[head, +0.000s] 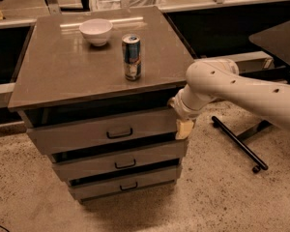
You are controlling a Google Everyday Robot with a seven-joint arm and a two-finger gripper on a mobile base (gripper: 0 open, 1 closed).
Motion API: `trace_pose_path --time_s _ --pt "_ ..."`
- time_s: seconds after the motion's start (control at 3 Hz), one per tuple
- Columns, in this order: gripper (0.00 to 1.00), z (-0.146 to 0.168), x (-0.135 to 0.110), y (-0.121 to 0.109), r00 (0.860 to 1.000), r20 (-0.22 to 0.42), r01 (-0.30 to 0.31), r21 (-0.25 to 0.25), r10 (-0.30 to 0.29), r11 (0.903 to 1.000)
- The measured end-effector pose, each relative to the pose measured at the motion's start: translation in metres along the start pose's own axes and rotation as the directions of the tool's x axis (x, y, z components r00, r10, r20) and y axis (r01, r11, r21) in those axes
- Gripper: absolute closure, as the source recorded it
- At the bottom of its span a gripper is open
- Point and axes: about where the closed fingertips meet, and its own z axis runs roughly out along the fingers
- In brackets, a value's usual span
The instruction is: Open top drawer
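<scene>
**Claw at the right end of the top drawer**

The top drawer (77, 137) sits directly under the desk (63, 76), the uppermost and largest of three grey fronts stacked one below the other. Its small black handle (119, 133) is at the centre of the front. A dark band shows between the front's upper edge and the underside of the desk top. What lies inside the drawer cannot be told, as that gap is in shadow.

The claw (184, 128) is at the right end of the drawer front, just under the desk's front right corner, with its pale tip against or just beside the drawer's edge. Whether it is spread or closed, or has hold of anything, cannot be told from here. The white arm (241, 88) reaches in from the right and is well apart from the handle.

On the desk top a white bowl (95, 31) stands near the back, its hollow showing plain white. A blue and silver can (131, 57) stands upright in front of it and a little to the right, apart from the bowl.

The middle drawer (87, 166) and bottom drawer (96, 188) each show a dark band above their fronts too.
</scene>
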Motion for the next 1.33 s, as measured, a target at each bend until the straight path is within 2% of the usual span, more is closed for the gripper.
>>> trace_pose_path --time_s 0.33,0.67,1.0,1.33 --pt "0.27 -0.017 -0.004 0.015 1.000 0.020 0.021 -0.035 -0.020 0.9992" --pt "0.29 -0.033 -0.010 0.039 0.997 0.065 0.048 -0.111 -0.041 0.9926" --pt "0.28 -0.039 -0.017 0.068 0.993 0.105 0.066 -0.195 -0.046 0.9786" --pt "0.23 -0.052 -0.022 0.066 0.992 0.111 0.077 -0.183 -0.057 0.9801"
